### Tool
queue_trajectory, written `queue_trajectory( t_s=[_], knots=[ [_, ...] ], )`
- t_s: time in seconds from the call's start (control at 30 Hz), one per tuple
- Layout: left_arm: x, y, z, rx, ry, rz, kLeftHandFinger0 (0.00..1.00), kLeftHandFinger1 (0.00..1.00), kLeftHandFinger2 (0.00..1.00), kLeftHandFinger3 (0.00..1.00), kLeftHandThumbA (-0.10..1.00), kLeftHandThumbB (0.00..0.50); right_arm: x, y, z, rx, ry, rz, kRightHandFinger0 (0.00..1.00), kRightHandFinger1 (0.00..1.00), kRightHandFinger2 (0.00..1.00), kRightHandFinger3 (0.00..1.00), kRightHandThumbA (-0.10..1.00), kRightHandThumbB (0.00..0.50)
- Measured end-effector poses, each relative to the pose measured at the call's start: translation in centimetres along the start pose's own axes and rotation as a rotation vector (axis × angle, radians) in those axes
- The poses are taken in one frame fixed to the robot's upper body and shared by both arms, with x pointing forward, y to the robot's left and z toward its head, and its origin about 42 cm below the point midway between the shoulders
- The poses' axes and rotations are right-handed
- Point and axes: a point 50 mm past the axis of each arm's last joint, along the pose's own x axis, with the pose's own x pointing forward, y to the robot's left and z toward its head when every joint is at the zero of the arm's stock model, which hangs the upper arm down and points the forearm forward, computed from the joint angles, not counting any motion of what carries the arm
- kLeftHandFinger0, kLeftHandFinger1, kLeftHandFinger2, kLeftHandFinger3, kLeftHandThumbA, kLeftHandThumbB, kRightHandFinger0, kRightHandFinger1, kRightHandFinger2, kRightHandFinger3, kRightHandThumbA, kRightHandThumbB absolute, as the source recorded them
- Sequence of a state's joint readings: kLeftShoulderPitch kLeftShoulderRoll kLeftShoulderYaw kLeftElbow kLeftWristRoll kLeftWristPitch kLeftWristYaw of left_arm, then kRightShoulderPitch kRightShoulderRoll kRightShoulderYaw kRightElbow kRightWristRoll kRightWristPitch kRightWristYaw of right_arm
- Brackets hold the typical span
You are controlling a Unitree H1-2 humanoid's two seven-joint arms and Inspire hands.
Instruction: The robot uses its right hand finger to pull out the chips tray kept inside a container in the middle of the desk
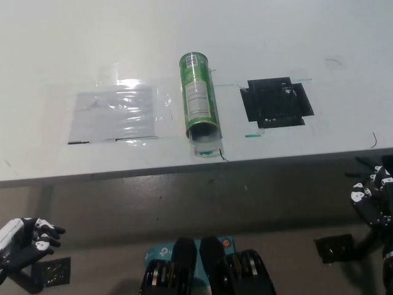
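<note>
Two hands sit low, off the desk (55, 37). The green can (199, 98) lies on its side mid-desk, open mouth toward the near edge, tray (206, 149) just showing. Right hand (371, 196) is well right of it, left hand (27, 239) lower left; both empty, fingers loosely spread.

Both the left hand (24, 241) and right hand (373, 193) are cut off by picture edges; finger positions perhaps unreadable.
</note>
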State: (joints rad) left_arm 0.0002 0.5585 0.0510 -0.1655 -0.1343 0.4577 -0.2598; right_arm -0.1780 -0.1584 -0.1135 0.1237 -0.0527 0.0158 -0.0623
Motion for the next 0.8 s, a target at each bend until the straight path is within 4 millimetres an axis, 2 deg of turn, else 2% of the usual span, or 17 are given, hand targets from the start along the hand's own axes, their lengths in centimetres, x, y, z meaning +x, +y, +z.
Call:
queue_trajectory(
  t_s=[0.13,0.27,0.4,0.57,0.7,0.73,0.8],
  knots=[
    [0.0,0.0,0.0,-0.002,0.001,-0.001,0.55,0.53,0.62,0.78,-0.1,0.0,1.3,0.2,2.3,0.011,-0.071,0.009,0.0,0.0,0.57,0.79,-0.1,0.136],
    [0.0,0.0,0.0,-0.008,0.0,-0.004,0.58,0.55,0.64,0.77,-0.1,0.0,3.4,0.9,5.8,0.006,-0.176,0.056,0.0,0.0,0.56,0.8,-0.1,0.141],
    [0.0,0.0,0.0,-0.009,0.0,-0.004,0.55,0.54,0.63,0.78,-0.1,0.0,5.2,1.9,9.4,-0.037,-0.283,0.128,0.0,0.0,0.55,0.79,-0.1,0.159],
    [0.0,0.0,0.1,-0.007,-0.002,-0.005,0.56,0.55,0.64,0.79,-0.1,0.0,6.9,4.4,13.1,-0.093,-0.384,0.226,0.0,0.0,0.53,0.76,-0.1,0.17],
    [-0.1,0.1,0.1,-0.003,0.0,-0.004,0.56,0.55,0.64,0.78,-0.1,0.0,7.8,7.3,14.7,-0.154,-0.429,0.323,0.0,0.0,0.54,0.74,-0.1,0.204],
    [-0.1,0.1,0.1,-0.001,0.0,-0.004,0.54,0.55,0.63,0.78,-0.1,0.0,7.9,8.0,14.9,-0.172,-0.434,0.343,0.0,0.0,0.59,0.75,-0.1,0.209],
    [-0.1,0.3,0.1,0.005,0.001,-0.002,0.54,0.55,0.63,0.78,-0.1,0.0,8.2,9.1,15.1,-0.205,-0.441,0.383,0.0,0.0,0.61,0.76,-0.1,0.208]
  ],
)
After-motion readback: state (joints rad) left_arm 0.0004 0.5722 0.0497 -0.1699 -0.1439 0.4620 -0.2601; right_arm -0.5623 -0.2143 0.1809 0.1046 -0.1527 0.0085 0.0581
